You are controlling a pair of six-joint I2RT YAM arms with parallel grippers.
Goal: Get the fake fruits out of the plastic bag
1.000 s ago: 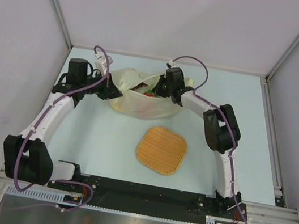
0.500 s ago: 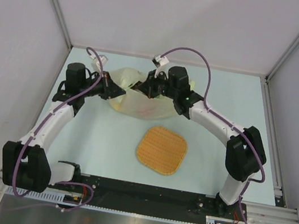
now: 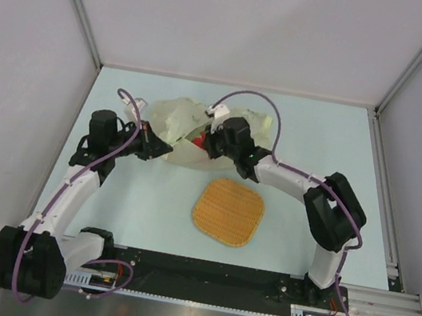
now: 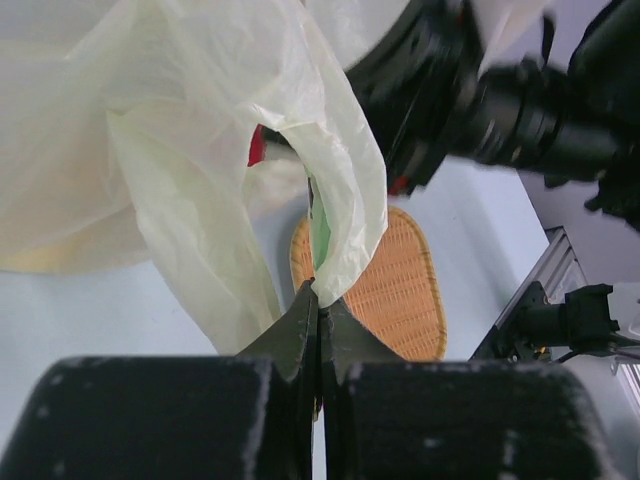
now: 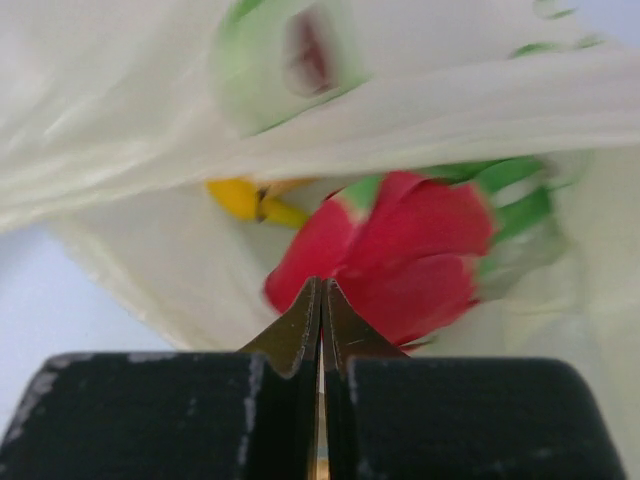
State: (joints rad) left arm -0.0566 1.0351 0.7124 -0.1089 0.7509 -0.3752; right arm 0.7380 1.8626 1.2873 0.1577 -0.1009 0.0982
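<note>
The left claw (image 4: 318, 300) has its two fingers pressed tight together on a fold at the rim of the plastic bag (image 4: 190, 140). It pinches the thin pale film, and the bag's mouth gapes just above the pinch. The right claw (image 5: 321, 297) is closed as well, its tips meeting right against the red dragon fruit (image 5: 410, 250). Whether they nip any part of it, I can't tell. That fruit, red with green tips, lies in the bag's mouth with film draped over its far side. A yellow fruit (image 5: 240, 198) sits just beside it, half tucked under the film. Seen from above, the two claws face each other across the near side of the bag, which slumps crumpled toward the back of the pale blue bench (image 3: 320, 136). The orange woven mat (image 3: 227, 211) lies flat nearer the arm bases, close to the bag and apart from it.
</note>
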